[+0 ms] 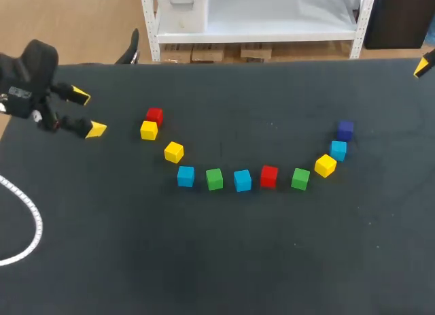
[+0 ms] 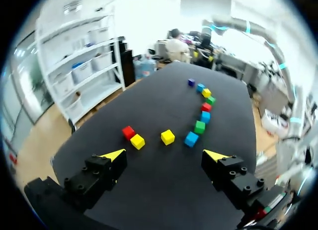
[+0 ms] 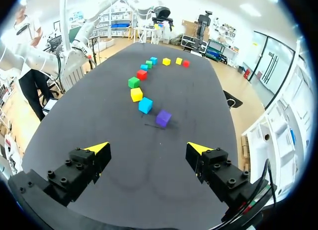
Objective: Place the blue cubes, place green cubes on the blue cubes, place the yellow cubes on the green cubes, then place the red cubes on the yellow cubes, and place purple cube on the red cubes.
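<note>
Eleven cubes, unstacked, in a sagging arc on the table (image 1: pixel 217 274), listed from middle blue (image 1: pixel 242 180): to its left, in order, left green (image 1: pixel 215 179), left blue (image 1: pixel 185 176), left yellow (image 1: pixel 174 152), end yellow (image 1: pixel 149 130) and, just beside that, left red (image 1: pixel 154 115); to its right, right red (image 1: pixel 269 176), right green (image 1: pixel 300 179), right yellow (image 1: pixel 325 165), right blue (image 1: pixel 338 150), purple (image 1: pixel 345 130). Left gripper (image 1: pixel 87 113) spread wide, holding nothing, well left of middle blue, beyond left red. Right gripper (image 3: pixel 149 149) likewise spread and bare, well right of middle blue, past purple.
</note>
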`<state>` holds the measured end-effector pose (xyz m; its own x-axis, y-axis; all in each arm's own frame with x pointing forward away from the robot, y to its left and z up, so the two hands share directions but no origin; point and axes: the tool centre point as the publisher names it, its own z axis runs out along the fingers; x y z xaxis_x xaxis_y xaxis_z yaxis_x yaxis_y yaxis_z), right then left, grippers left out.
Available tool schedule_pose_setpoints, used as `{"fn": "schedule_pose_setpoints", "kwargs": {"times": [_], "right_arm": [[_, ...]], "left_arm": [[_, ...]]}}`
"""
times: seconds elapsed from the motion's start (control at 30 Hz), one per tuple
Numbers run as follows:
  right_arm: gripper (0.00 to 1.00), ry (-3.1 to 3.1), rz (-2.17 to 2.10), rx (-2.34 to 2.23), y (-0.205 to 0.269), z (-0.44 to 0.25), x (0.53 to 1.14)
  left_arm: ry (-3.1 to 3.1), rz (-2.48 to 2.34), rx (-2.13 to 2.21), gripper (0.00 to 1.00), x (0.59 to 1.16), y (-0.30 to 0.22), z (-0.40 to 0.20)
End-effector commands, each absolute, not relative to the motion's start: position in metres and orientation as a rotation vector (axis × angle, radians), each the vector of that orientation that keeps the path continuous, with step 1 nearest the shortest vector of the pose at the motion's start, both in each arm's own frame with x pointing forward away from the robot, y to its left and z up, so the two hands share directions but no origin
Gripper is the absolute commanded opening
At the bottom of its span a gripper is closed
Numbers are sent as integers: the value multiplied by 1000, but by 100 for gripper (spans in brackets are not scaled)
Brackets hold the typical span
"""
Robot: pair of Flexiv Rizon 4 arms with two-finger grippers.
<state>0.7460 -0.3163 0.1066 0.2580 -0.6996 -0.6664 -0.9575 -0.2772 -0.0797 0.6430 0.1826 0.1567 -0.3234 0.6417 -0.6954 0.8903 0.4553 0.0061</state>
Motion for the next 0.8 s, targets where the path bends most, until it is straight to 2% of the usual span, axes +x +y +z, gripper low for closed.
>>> {"fn": "schedule_pose_setpoints", "kwargs": {"times": [0.03,0.43,0.8], "right_arm": [[100,1499,719,-2059,-316,107,746],[100,1499,719,-2059,-316,107,746],[100,1499,719,-2059,-316,107,746]], "left_arm": [[1930,-457,1629,100,650,184,161],[1957,-353,1663,100,642,167,163],[2080,-240,1621,100,616,86,156]]}}
